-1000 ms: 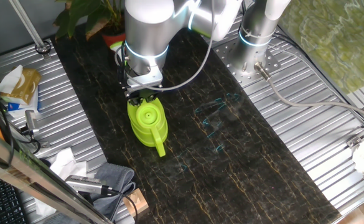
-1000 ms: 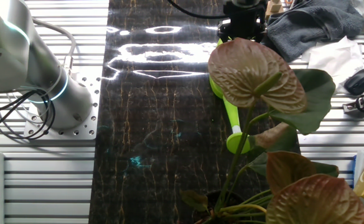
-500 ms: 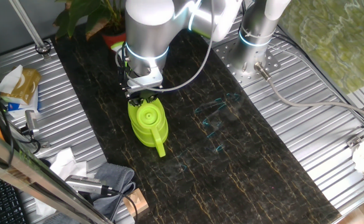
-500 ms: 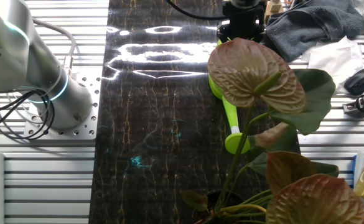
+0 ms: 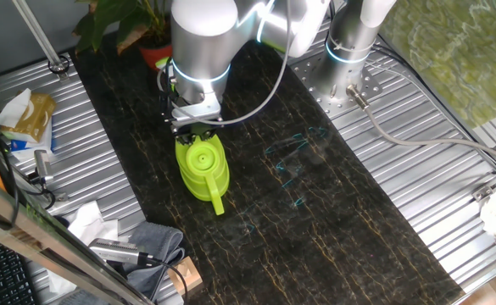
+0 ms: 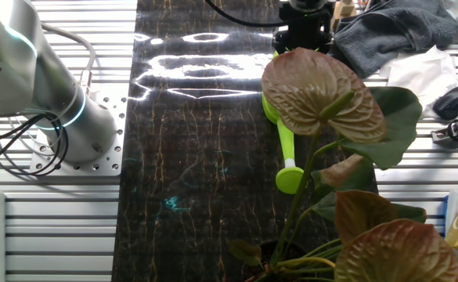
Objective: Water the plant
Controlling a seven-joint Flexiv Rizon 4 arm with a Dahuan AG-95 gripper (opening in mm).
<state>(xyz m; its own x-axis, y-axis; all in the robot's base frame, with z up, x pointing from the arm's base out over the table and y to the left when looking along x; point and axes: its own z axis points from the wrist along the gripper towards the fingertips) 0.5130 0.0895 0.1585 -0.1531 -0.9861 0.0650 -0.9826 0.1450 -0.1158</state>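
The plant (image 5: 133,24) with broad dark green and reddish leaves stands in an orange-red pot (image 5: 155,56) at the far left end of the dark mat. In the other fixed view its leaves (image 6: 322,92) fill the foreground. The lime-green watering can (image 5: 203,168) is on or just above the mat, with its spout (image 6: 289,153) towards the plant in the other fixed view. My gripper (image 5: 193,131) comes down on the can's spout side, its handle sticking out free at the opposite end. The plant's leaves hide most of the can in the other fixed view.
A grey cloth (image 5: 156,243), tools and paper (image 5: 23,114) lie on the ribbed metal to the left of the mat. The robot base (image 5: 349,51) stands at the far right. A grey cloth (image 6: 393,31) lies beyond the plant.
The can has turned slightly with the gripper. In the other fixed view its spout tip has swung a little to the left.
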